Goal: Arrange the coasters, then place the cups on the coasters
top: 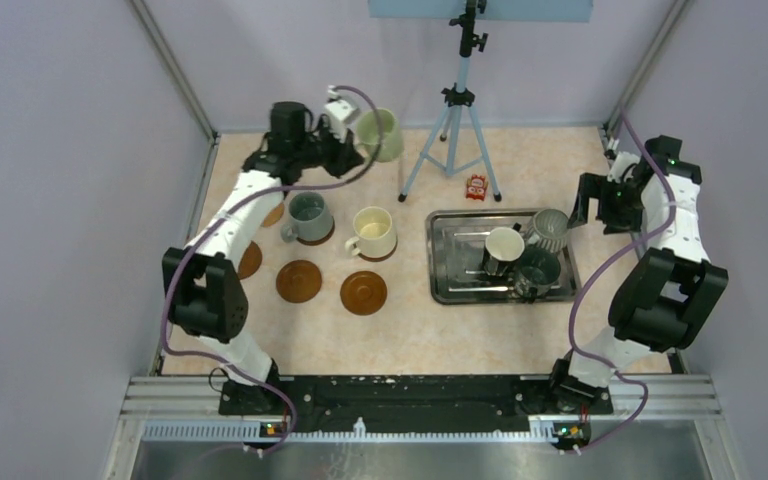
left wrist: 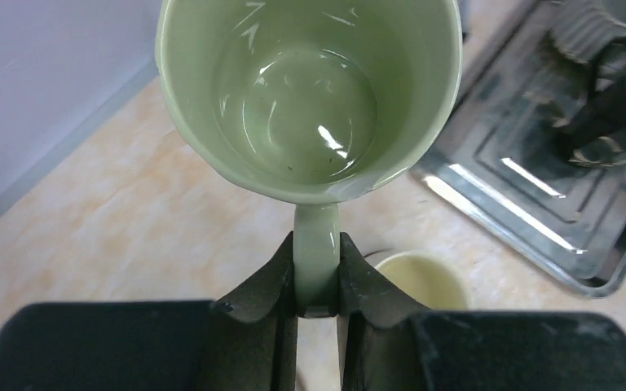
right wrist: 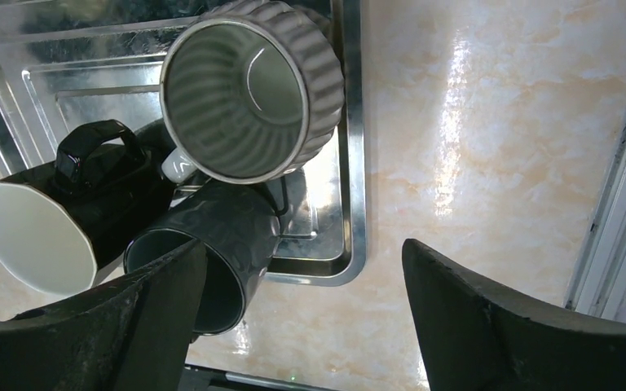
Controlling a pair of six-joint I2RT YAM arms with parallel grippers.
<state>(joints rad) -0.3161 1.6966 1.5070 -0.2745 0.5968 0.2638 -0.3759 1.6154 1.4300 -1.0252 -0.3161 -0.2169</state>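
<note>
High behind the arm bases, the top camera looks down on the whole surface (top: 410, 330). Both wrist cameras peer down at close range; all three views share the steel tray (top: 452, 262).

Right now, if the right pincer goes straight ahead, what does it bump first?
Probably the corner of the metal tray, just beside the dark mug, though depth is hard to judge.

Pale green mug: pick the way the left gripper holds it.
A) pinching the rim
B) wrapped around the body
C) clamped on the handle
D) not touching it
C: in the left wrist view the left gripper has both fingers pressed against the sides of the handle of the pale green mug.
</note>
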